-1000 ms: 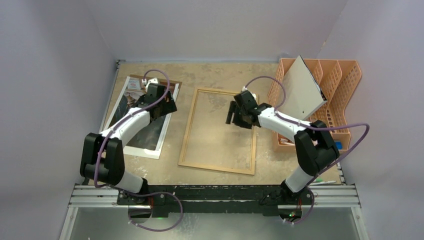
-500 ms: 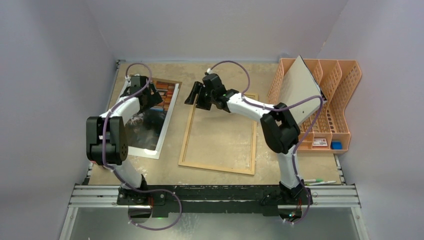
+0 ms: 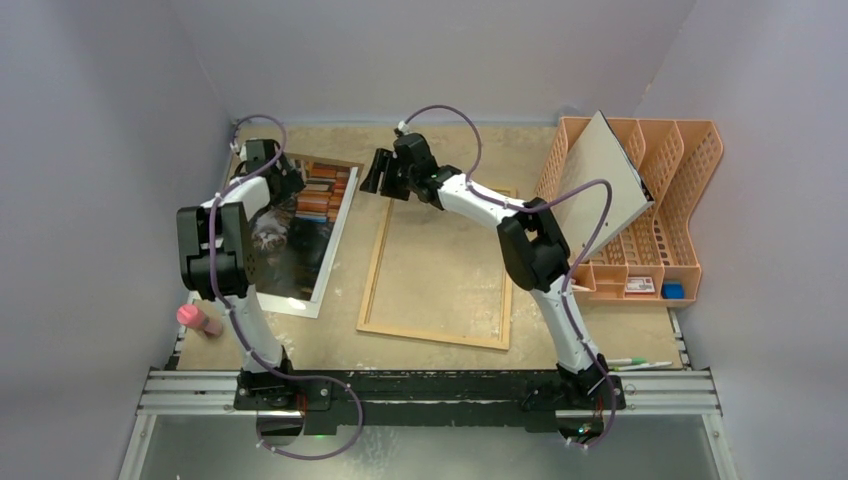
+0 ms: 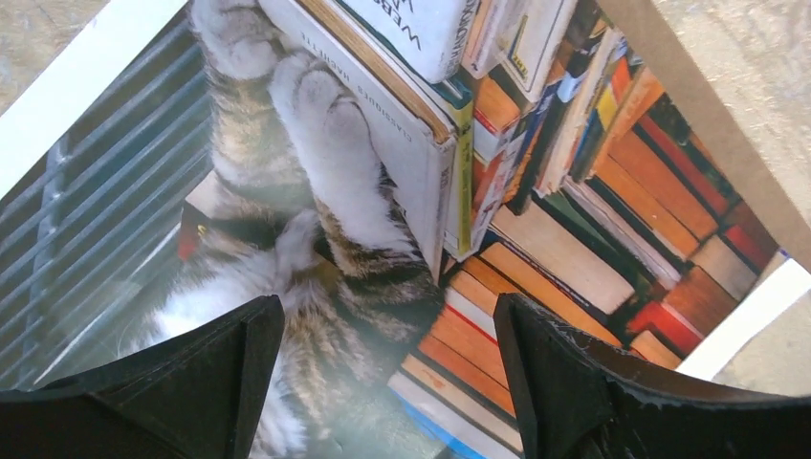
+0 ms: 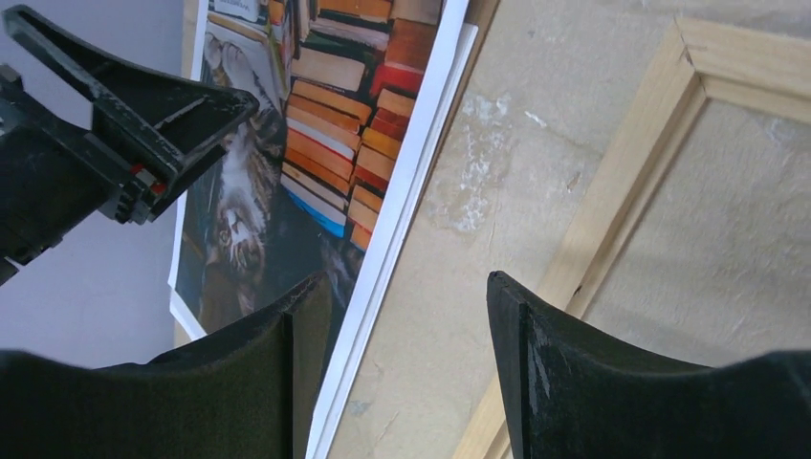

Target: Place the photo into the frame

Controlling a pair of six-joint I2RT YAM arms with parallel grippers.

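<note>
On your beige table (image 3: 640,335): photo (image 3: 300,250) beside frame (image 3: 373,270); left gripper (image 4: 383,316), right gripper (image 5: 406,287) both spread, empty; orange rack (image 3: 690,200) shows overhead only.

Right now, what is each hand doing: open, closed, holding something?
Left hand: open, empty, over the photo.
Right hand: open, empty, above the gap between the photo and the frame.

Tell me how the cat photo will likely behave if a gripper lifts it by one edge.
The cat photo looks like a thin, large paper sheet lying flat, so it would probably droop when held at one edge. Its surface seems smooth, perhaps glossy, so it may slip in a grip. Being light, it could slide when nudged.
</note>
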